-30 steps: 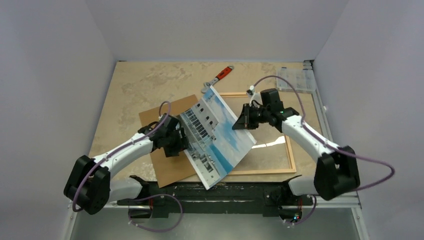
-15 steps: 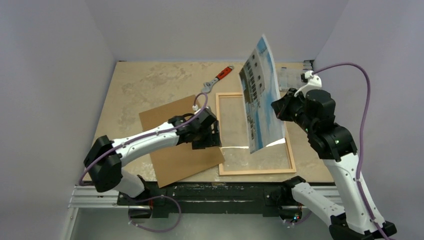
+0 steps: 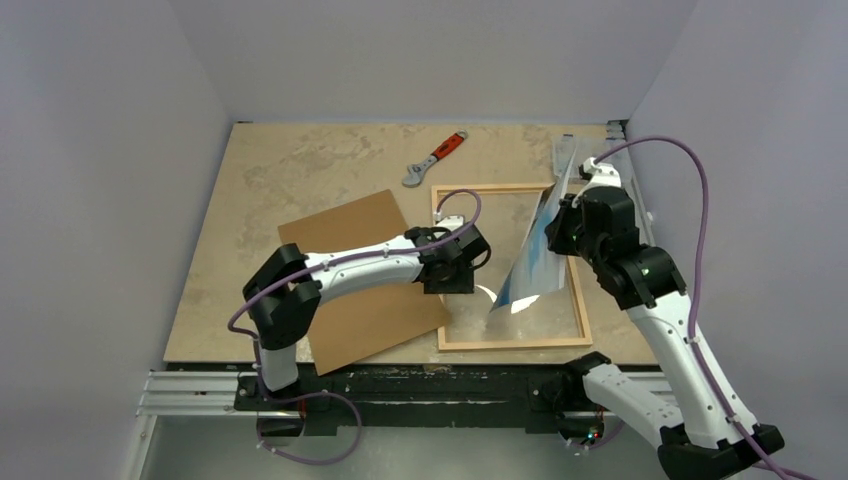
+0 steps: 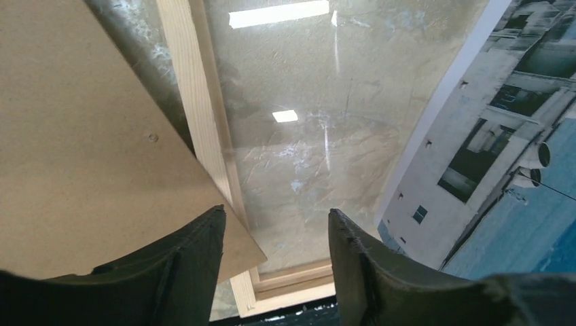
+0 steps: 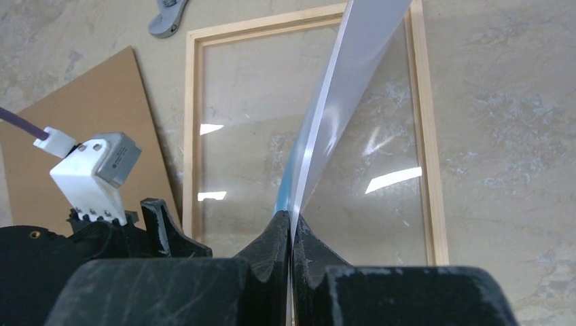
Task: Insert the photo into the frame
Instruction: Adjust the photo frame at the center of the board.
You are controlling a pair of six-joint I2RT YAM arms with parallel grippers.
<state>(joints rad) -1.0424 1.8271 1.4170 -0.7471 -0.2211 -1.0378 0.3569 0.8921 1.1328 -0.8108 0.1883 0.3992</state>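
Top external: right pincer [image 3: 554,228] grips photo [image 3: 530,268] over frame [image 3: 510,343]; left pincer [image 3: 468,274] open; board [image 3: 345,250] corner overlaps frame; wrench [image 3: 432,158] beyond.

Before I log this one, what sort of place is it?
Probably a robotics test cell: plain grey walls enclose a beige stone-patterned tabletop, with two white robot arms bolted to a black rail at its near edge.
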